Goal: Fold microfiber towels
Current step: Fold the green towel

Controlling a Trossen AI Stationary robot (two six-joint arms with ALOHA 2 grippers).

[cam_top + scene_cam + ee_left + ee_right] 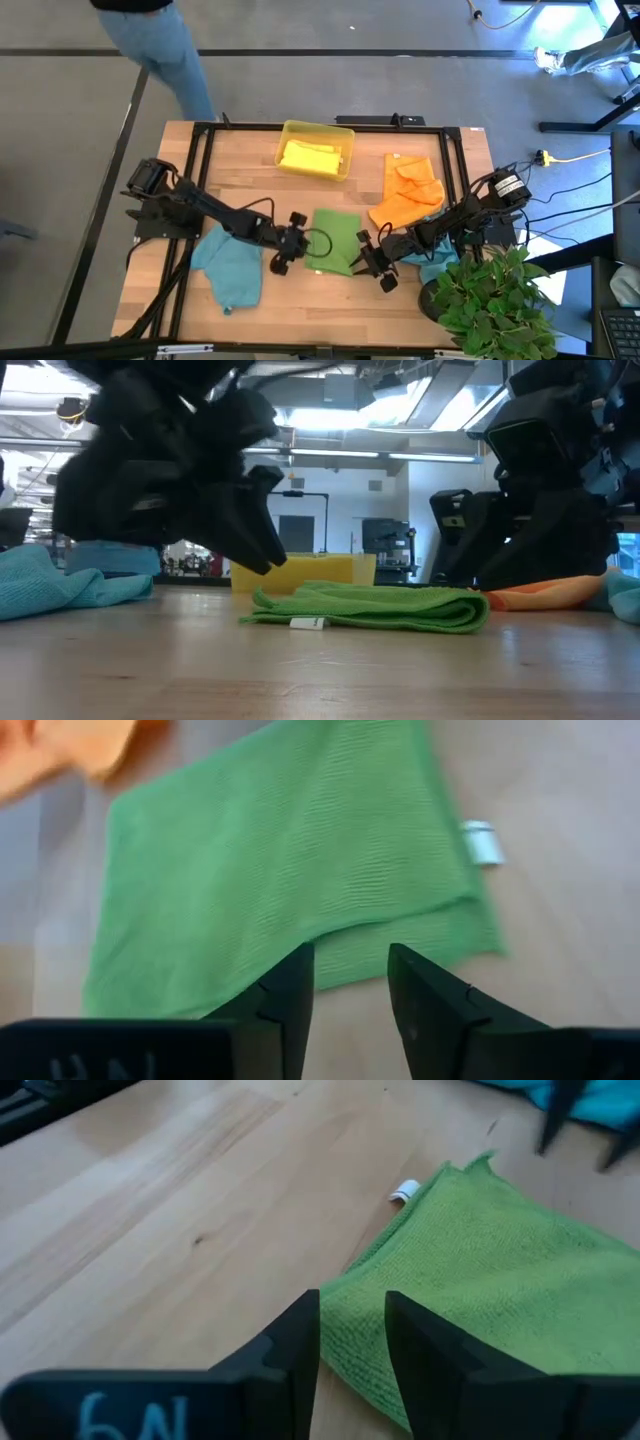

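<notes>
The green microfiber towel [335, 240] lies folded in layers flat on the table's middle, its white tag [307, 623] sticking out on the near side. My left gripper [350, 955] is open just off the towel's left edge, raised above the wood, with nothing between its fingers. My right gripper [352, 1302] is open at the towel's near right corner [345, 1295], which shows in the gap between its fingers. An orange towel [408, 195] lies crumpled at the far right. One teal towel [230, 270] lies at the near left, and another [440, 268] is under my right arm. My left gripper touches nothing. My right gripper's fingers come slanting down from the table's right at the green towel's near right corner [345, 1295]; whether they touch it I cannot tell. The towel lies flat on the table.
A translucent yellow tray [340, 133] with a yellow towel [310, 157] in it stands at the far middle. A potted plant [490, 295] overhangs the near right corner. A person's legs [165, 50] show beyond the far left edge. Bare wood lies along the near edge.
</notes>
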